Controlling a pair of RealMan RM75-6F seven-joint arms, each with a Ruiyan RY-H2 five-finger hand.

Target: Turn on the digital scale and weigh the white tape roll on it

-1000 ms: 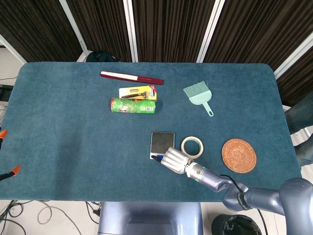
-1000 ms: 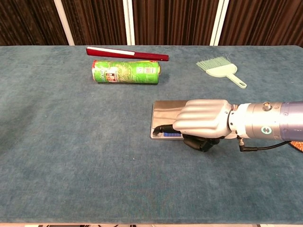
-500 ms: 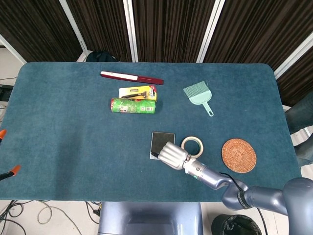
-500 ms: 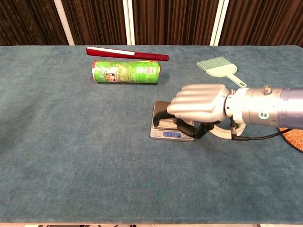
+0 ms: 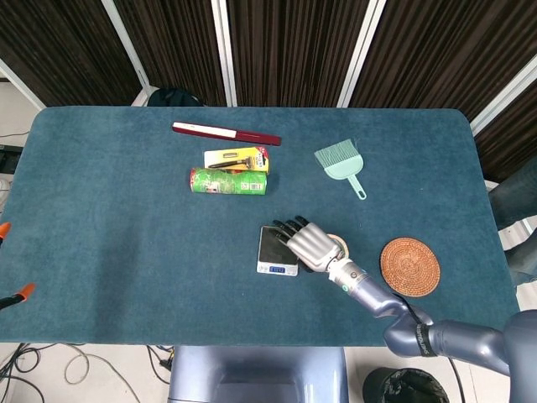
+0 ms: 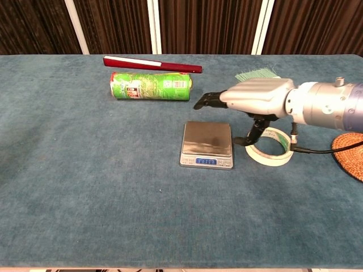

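The small silver digital scale lies flat at mid-table, its blue display lit along the front edge; the head view shows the scale too. The white tape roll lies flat just right of it, partly hidden by my hand in the head view. My right hand hovers above the scale's right rear corner and the roll, fingers stretched out leftward and holding nothing. Its thumb hangs down near the roll's left rim. The head view shows this hand over the scale's right edge. My left hand's orange fingertips are visible at the left edge of the head view.
A woven coaster lies right of the tape. Further back are a green can, a long red-and-white item, a yellow package and a mint-green brush.
My right hand has lifted off the scale's front edge, moved back and to the right, and uncurled its fingers. The scale's plate and lit display are now uncovered.
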